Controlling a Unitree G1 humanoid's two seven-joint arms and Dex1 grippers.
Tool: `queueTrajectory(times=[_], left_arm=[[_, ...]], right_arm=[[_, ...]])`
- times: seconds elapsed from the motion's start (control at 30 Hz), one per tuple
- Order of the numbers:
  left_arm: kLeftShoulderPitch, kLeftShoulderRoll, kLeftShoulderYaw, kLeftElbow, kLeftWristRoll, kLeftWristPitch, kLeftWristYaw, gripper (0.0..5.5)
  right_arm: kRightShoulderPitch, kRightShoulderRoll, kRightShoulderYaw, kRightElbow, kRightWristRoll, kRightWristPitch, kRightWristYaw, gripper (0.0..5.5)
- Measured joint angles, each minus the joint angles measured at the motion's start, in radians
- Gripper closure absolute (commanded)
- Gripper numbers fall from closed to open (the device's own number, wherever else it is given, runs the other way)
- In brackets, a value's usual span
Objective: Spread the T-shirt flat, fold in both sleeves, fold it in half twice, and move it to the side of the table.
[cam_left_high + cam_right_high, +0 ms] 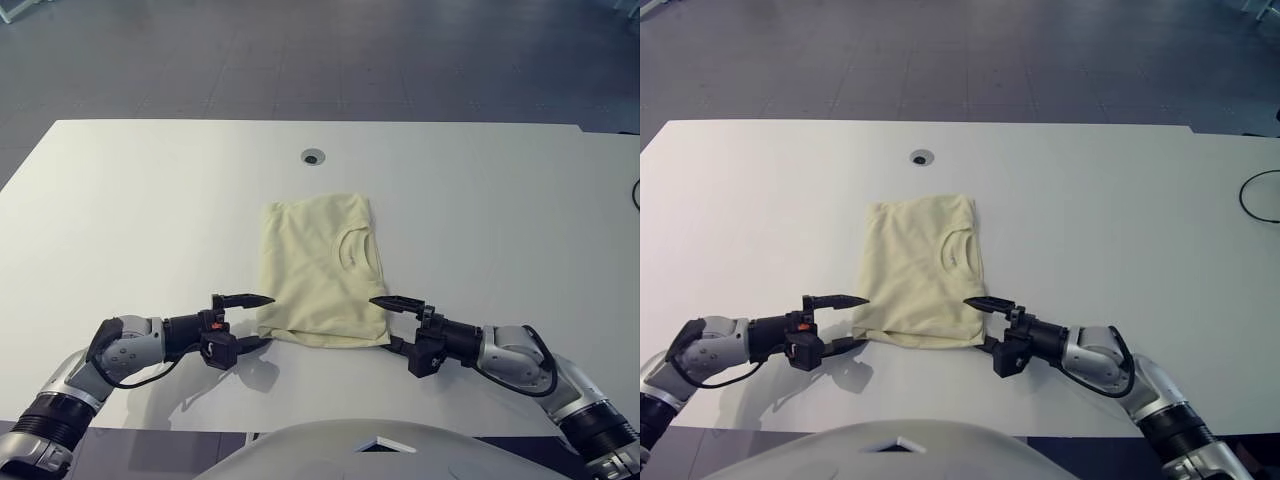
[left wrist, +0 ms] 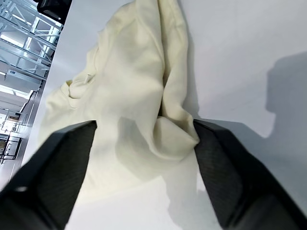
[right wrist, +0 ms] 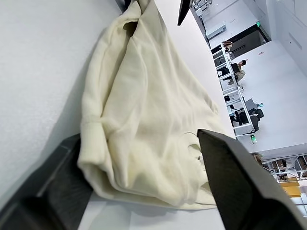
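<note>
two hands sit at the near corners of the pale yellow t-shirt (image 1: 320,270), which lies folded into a narrow rectangle, collar facing up, on the white counter (image 1: 500,220), nearer the robot than a round grommet (image 1: 313,156). the left hand (image 1: 262,320) is at the shirt's near left corner, fingers spread, one raised and one low by the counter, with the bunched corner between them. the right hand (image 1: 382,322) mirrors it at the near right corner, likewise spread wide with the folded hem between its fingers.
</note>
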Motion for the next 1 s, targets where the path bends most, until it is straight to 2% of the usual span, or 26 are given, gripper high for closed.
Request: queueTrajectory(times=[0.27,0.57,0.73,0.83,1.0], left_arm=[[-0.038,-0.009,-0.029,0.033,0.029,-0.017,-0.010,3.92],[-0.071,-0.004,-0.046,0.045,0.011,-0.020,-0.052,5.27],[-0.074,0.040,-0.078,-0.004,-0.140,0.032,-0.162,5.32],[-0.076,0.081,-0.088,-0.120,-0.289,0.126,-0.258,5.32],[-0.036,0.154,-0.071,-0.304,-0.420,0.274,-0.339,5.33]], right_arm=[[-0.040,-0.010,0.046,0.027,0.011,0.001,0.044,3.91],[-0.083,-0.016,0.102,0.058,0.200,0.084,0.230,5.44],[-0.072,-0.051,0.102,-0.053,0.403,0.323,0.400,5.48],[-0.007,-0.131,0.083,-0.193,0.537,0.517,0.503,5.48],[0.051,-0.234,0.025,-0.379,0.690,0.746,0.596,5.48]])
